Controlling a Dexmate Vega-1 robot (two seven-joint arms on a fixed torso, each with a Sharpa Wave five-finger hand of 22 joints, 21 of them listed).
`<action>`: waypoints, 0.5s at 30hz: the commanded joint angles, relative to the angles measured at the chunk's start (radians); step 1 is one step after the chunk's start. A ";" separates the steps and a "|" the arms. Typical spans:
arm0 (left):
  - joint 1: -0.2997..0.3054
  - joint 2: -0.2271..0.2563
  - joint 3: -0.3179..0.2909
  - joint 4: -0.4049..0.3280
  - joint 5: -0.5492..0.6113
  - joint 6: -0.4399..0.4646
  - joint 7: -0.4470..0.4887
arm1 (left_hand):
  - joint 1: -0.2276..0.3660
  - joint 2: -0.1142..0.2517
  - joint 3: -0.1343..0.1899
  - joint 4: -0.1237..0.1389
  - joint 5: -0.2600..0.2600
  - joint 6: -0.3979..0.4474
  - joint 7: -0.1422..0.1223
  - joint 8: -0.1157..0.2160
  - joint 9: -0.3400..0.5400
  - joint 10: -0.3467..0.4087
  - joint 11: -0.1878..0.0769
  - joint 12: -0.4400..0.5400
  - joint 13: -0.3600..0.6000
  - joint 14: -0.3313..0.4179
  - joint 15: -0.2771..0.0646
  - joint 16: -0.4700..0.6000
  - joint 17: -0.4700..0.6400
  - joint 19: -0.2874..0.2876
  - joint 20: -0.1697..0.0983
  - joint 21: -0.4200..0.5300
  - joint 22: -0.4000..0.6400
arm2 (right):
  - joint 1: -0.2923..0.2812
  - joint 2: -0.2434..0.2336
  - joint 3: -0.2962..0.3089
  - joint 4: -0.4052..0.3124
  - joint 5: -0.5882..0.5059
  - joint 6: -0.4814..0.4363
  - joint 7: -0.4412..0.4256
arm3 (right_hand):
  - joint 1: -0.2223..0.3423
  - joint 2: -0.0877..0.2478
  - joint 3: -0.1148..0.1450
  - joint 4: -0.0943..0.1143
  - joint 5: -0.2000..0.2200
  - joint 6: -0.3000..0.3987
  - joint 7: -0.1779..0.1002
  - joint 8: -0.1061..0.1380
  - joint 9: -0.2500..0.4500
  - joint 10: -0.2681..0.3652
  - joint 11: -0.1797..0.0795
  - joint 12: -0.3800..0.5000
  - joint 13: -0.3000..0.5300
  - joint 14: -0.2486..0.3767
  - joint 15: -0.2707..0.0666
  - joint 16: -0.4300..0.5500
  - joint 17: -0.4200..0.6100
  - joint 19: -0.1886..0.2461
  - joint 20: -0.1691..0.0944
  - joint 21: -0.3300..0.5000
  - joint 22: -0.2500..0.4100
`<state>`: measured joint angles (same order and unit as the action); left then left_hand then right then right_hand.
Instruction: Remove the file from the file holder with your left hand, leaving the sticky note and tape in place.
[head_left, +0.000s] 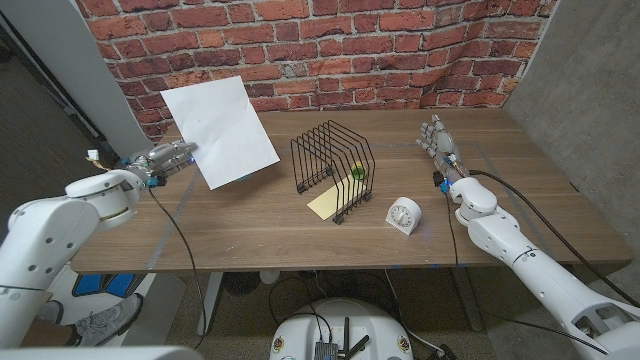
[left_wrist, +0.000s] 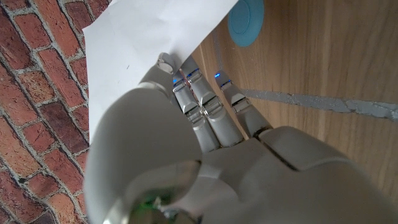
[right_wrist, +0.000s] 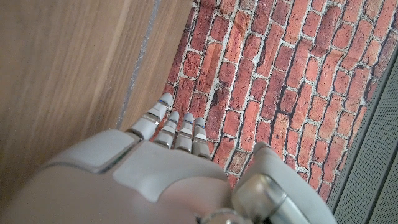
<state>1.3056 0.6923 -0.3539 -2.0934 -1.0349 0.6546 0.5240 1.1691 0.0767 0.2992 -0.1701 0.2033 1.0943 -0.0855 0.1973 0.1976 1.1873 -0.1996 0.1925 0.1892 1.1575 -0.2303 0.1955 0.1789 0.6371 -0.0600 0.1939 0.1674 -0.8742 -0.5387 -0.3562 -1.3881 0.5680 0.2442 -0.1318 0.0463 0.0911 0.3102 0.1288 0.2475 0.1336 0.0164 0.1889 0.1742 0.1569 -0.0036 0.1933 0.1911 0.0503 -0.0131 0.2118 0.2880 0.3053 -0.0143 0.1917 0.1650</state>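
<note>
Already clear of the file holder (head_left: 334, 172), the file (head_left: 220, 128) stands tilted beyond the left hand (head_left: 165, 159), its left edge pinched by the fingers (left_wrist: 205, 109), sheet rising up and away over the table (head_left: 250, 225).

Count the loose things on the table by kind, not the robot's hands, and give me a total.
White file sheet, held by left hand: 1
Black wire file holder: 1
Yellow sticky note: 1
Green tape roll: 1
White timer: 1
Blue round object: 1
Total: 6
</note>
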 joint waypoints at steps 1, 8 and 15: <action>-0.044 0.069 0.043 0.040 -0.112 0.043 0.032 | 0.005 0.012 0.004 -0.002 0.006 -0.001 0.005 0.003 0.003 0.000 -0.002 0.003 0.003 0.002 -0.013 -0.005 0.002 0.008 -0.135 0.002 0.003 | 0.001 0.005 -0.001 0.009 0.002 0.004 -0.001 | -0.009 0.022 0.006 0.001 -0.003 0.009 -0.001 0.001 0.004 0.004 0.001 0.001 -0.001 -0.002 -0.001 0.008 0.002 0.006 -0.006 -0.003 0.003; -0.069 0.090 0.069 0.059 -0.185 0.069 0.071 | 0.005 0.012 0.005 -0.001 0.006 -0.002 0.006 0.003 0.003 0.001 -0.002 0.004 0.003 0.002 -0.013 -0.005 0.002 0.009 -0.135 0.002 0.003 | 0.000 0.006 -0.001 0.012 0.002 0.004 -0.004 | -0.008 0.022 0.007 0.000 -0.003 0.009 0.000 0.001 0.004 0.002 0.000 0.000 -0.001 -0.002 -0.001 0.008 0.002 0.007 -0.006 -0.002 0.003; -0.083 0.107 0.096 0.075 -0.260 0.085 0.125 | 0.005 0.013 0.006 -0.002 0.007 -0.005 0.010 0.003 0.004 -0.001 -0.002 0.004 0.003 0.002 -0.013 -0.004 0.002 0.010 -0.134 0.002 0.003 | 0.016 0.020 -0.008 0.043 0.000 0.013 0.004 | -0.009 0.021 0.007 0.000 -0.003 0.009 -0.001 0.001 0.004 0.001 0.001 0.000 -0.001 -0.002 -0.002 0.008 0.002 0.008 -0.004 -0.002 0.003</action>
<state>1.2507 0.7645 -0.2977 -2.0459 -1.1905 0.7096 0.5861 1.1728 0.0805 0.2992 -0.1701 0.2031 1.0901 -0.0814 0.1973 0.1975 1.1852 -0.1976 0.1920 0.1890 1.1575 -0.2303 0.1955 0.1789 0.6384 -0.0587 0.1939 0.1675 -0.8719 -0.5315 -0.3576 -1.3736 0.5695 0.2473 -0.1323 0.0463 0.0910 0.3101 0.1288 0.2475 0.1336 0.0164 0.1889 0.1742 0.1569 -0.0036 0.1933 0.1911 0.0503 -0.0131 0.2118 0.2880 0.3053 -0.0143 0.1917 0.1650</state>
